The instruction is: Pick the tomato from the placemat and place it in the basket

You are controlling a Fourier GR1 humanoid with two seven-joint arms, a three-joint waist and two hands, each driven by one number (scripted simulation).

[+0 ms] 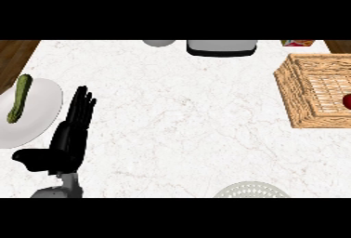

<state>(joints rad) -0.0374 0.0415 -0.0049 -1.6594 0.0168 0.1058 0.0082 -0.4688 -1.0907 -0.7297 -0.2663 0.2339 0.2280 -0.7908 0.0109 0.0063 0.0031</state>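
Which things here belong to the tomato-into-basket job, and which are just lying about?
Job: red round tomato, already inside the woven wicker basket; pale round lacy placemat.
Lying about: white round plate, long green cucumber on it, white boxy appliance.

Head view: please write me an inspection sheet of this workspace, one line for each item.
Surface: white marble counter.
Job's things: red tomato lies inside the wicker basket, cut off by the view's right edge; round pale placemat at the lower edge, only partly showing.
Clutter: white plate at left with a green cucumber on it; grey object, white appliance and coloured box along the far edge.
Hands: left hand open, fingers up, resting beside the plate; right hand not in view.
Cables: nothing seen.
Surroundings: wooden floor past the far corners.
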